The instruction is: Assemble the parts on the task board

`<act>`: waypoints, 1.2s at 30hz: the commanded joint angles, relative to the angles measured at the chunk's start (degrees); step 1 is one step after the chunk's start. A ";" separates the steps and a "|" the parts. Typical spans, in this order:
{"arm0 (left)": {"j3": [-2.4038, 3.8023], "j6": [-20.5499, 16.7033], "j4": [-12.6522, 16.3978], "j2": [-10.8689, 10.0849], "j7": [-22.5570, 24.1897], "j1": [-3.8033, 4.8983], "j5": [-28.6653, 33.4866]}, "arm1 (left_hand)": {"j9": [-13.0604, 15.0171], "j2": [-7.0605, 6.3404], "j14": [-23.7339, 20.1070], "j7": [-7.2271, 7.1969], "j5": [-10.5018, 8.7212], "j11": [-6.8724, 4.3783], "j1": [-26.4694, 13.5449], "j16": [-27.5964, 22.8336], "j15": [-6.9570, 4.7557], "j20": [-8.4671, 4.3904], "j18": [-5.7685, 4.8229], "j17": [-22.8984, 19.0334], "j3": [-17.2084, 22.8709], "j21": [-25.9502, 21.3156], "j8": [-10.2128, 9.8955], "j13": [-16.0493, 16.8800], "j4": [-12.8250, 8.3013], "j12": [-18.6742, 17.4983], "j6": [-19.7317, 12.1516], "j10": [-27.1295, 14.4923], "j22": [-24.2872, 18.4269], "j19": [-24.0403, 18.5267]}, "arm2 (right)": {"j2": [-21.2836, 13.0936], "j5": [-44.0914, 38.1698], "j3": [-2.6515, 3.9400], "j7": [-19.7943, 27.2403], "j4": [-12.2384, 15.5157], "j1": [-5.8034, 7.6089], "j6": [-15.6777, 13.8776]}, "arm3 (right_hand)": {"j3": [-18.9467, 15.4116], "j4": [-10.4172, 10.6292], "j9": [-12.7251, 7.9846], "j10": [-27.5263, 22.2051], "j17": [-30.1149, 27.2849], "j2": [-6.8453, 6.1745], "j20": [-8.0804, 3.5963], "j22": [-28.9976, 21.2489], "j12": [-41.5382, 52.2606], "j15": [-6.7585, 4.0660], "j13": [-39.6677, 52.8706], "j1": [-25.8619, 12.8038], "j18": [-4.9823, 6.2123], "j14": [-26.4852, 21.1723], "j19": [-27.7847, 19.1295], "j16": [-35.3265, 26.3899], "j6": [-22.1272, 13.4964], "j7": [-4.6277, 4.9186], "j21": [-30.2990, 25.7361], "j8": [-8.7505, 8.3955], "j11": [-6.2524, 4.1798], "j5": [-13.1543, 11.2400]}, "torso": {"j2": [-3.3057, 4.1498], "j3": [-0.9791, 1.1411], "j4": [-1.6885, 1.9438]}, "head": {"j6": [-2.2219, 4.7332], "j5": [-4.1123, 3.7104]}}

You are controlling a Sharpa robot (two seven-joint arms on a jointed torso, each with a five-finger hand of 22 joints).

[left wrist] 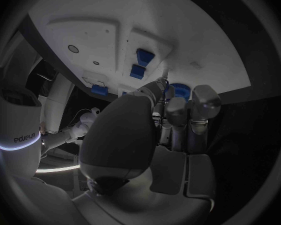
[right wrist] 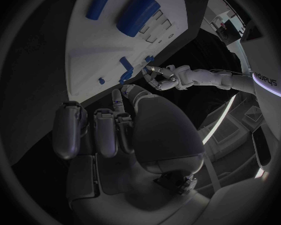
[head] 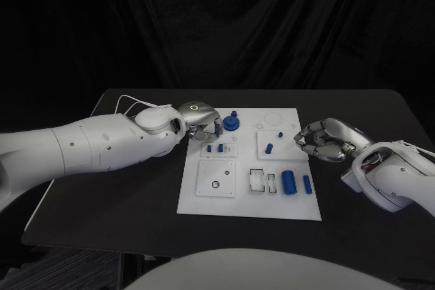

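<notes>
1. Nearest, at 5 o'clock on the white plastic task board, lies a loose thick blue cylinder part
2. Left hand pinches a small blue peg at 11 o'clock; a tilted push could jam it
3. Right hand hangs curled, empty, at 3 o'clock; it might brush small blue pegs

Blue parts on white task board

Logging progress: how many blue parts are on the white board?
8: a round one and a small one just behind it beside the left hand, two small ones nearer, two more toward the right hand, a thick cylinder and thin rod near right. The left hand may hide others.
</notes>
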 commanded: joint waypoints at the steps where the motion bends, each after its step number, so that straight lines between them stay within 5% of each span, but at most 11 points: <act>1: 0.05 1.49 -0.13 0.27 -0.38 -0.20 -0.04 | -0.01 0.46 -0.37 -0.05 -0.07 0.24 -0.12 -0.15 -0.05 0.12 -0.25 0.03 -0.28 -0.26 -0.31 -0.06 -0.05 -0.22 -0.29 0.04 5.03 -0.32 | -0.02 -0.09 0.03 -0.13 0.06 -0.10 0.25 | 0.46 -0.05 0.09 2.25 8.56 0.08 -0.25 8.47 -0.33 -0.20 10.63 -0.24 -0.12 4.47 0.83 -0.36 0.25 -0.18 -0.22 0.14 -0.09 0.31 | -0.01 0.01 0.01 | 0.00 -0.04; 19: 0.05 0.45 -1.58 1.32 -1.25 -1.46 -0.04 | -0.27 0.39 -0.42 -0.12 -0.25 0.35 -0.15 -0.28 -0.02 0.17 -0.36 -0.17 -0.18 0.23 -0.80 -0.34 -0.12 -0.83 -0.85 -0.41 5.27 -0.04 | -0.21 -0.04 0.03 -0.08 0.24 -0.10 0.29 | 0.46 -0.05 0.09 2.25 8.56 0.08 -0.25 8.47 -0.33 -0.20 10.63 -0.24 -0.12 4.47 0.83 -0.36 0.25 -0.18 -0.22 0.14 -0.09 0.31 | -0.03 0.02 0.00 | 0.00 -0.20; 36: 0.05 -0.96 -2.10 2.01 -1.21 -1.77 -0.04 | -0.34 0.59 -0.31 -0.10 -0.25 0.36 -0.24 -0.19 -0.02 0.18 -0.39 -0.01 -0.12 0.37 -0.92 -0.34 -0.02 -0.84 -0.96 -0.28 5.35 0.05 | -0.27 -0.04 0.03 -0.25 0.30 -0.10 0.41 | 0.62 -0.14 0.11 2.29 8.54 0.14 -0.26 8.49 -0.32 -0.22 10.68 -0.16 -0.13 4.46 0.84 -0.38 0.22 -0.19 -0.21 0.15 -0.12 0.33 | 0.01 0.03 -0.01 | 0.00 -0.39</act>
